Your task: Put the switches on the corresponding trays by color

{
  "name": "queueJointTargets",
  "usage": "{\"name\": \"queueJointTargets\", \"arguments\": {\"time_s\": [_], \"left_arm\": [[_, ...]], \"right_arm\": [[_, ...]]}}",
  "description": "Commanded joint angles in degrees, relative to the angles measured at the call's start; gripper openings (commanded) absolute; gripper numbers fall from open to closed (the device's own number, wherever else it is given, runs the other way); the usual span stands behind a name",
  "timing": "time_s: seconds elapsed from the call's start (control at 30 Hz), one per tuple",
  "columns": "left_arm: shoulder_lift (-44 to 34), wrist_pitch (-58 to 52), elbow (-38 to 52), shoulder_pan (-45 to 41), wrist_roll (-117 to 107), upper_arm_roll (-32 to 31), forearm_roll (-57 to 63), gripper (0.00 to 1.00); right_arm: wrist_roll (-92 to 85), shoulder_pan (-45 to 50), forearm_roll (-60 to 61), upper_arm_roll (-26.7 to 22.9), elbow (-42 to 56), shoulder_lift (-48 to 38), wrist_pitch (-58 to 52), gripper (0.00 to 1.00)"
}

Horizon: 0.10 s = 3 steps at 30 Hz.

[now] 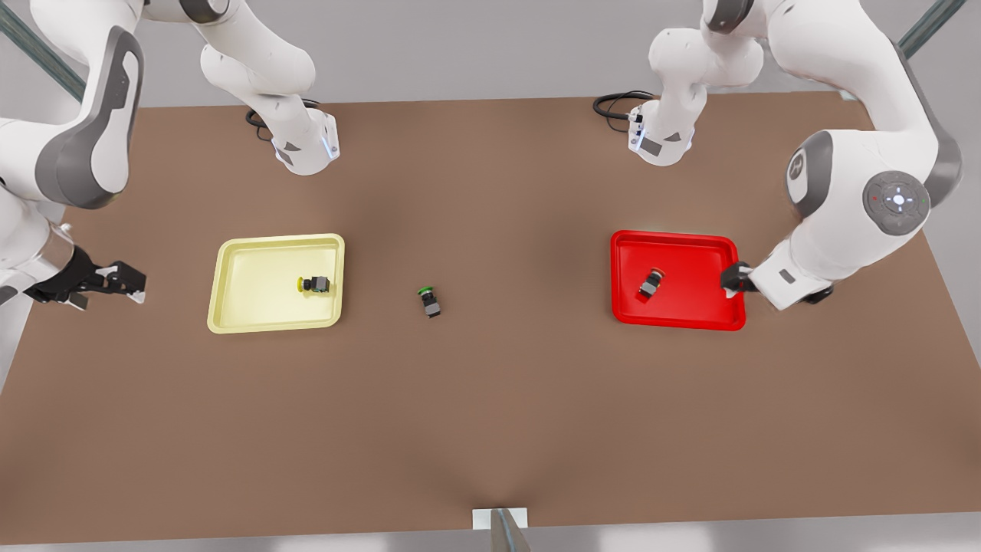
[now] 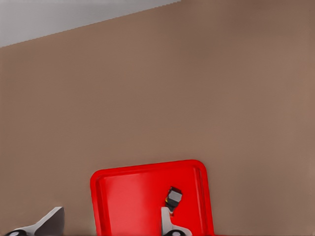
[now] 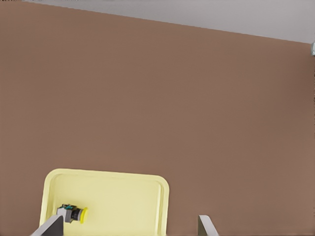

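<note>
Green switch (image 1: 429,300) nearest, red switch (image 1: 651,283) near left gripper (image 1: 734,277) (probably open)

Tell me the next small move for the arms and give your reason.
Probably none beyond pulling back: lift the left tool clear of the red tray rim. The red-capped switch already lies in the red tray and the yellow-capped switch in the pale yellow tray. The right tool, open, waits beside that tray. The green-capped switch sits on the table between the trays, with no matching tray.
</note>
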Motion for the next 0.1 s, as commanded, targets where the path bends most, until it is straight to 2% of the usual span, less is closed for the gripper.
{"name": "queueJointTargets", "arguments": {"time_s": [0.0,0.07], "left_arm": [[-0.5,0.0,0.0,0.1,-0.1,-0.3,4.1,1.0],[-1.7,0.4,-0.1,1.8,-3.6,-2.2,3.9,1.0]], "right_arm": [[-0.1,0.1,0.0,0.0,0.0,0.0,0.0,1.0],[0.2,0.6,0.0,0.1,0.0,0.1,0.3,1.0]]}}
